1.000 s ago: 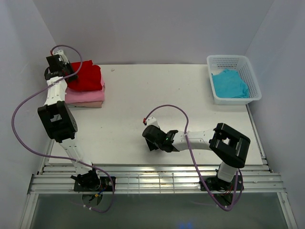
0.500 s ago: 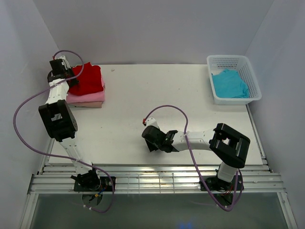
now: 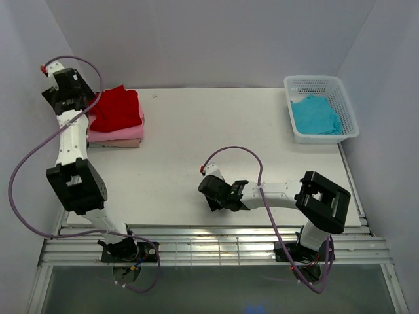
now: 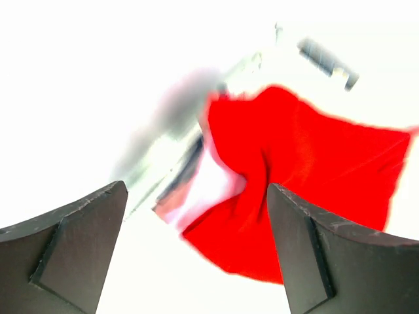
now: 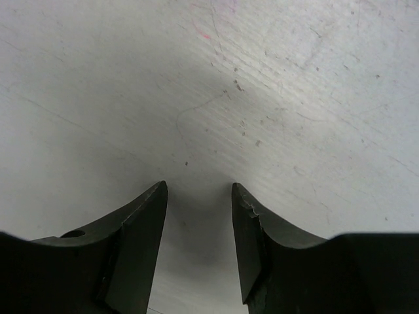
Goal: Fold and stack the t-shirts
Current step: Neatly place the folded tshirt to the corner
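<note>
A folded bright red t-shirt lies on top of a pink one and a beige one in a stack at the table's far left. My left gripper hangs open just left of the stack, above its edge. In the left wrist view the red t-shirt lies below the wide-apart jaws of my left gripper, nothing between them. A turquoise t-shirt lies in the basket at the far right. My right gripper stands open low over the bare table middle; nothing sits between its fingers.
The white lattice basket stands at the far right corner. White walls close in on the left, back and right. A slatted metal rail runs along the near edge by the arm bases.
My left gripper has let go of the red t-shirt, opened wide and pulled back up and to the left. The right arm shifted slightly toward the near edge.
</note>
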`<state>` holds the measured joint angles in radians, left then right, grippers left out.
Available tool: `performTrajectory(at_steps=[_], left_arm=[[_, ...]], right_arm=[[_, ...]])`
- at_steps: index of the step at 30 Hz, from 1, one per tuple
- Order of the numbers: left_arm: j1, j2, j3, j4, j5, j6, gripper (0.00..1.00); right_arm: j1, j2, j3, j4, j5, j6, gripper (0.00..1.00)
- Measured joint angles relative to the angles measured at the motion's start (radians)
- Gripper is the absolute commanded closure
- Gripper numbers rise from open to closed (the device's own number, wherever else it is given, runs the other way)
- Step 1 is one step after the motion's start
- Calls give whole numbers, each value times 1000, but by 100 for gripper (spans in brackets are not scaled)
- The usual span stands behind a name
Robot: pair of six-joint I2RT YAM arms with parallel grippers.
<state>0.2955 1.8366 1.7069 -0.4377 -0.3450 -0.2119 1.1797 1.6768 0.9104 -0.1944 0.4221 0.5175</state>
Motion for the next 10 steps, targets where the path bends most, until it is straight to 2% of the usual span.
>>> performTrajectory(at_steps=[3,5,9,10], left_arm=[[-16,-200,-48,47,-62,-24,2],[-65,-345,-88,100,-100,-32,2],[-272,-578,-205,225,-141,-32,2],[-319,-620,-250,252,-138,-38,2]], right_arm=[[1,-32,-10,-58,21,0,51],[1,-67,-10,-89,43,0,50],[1,-180,-7,-146,103,-1,52],[1,-215,-6,-160,123,-1,49]])
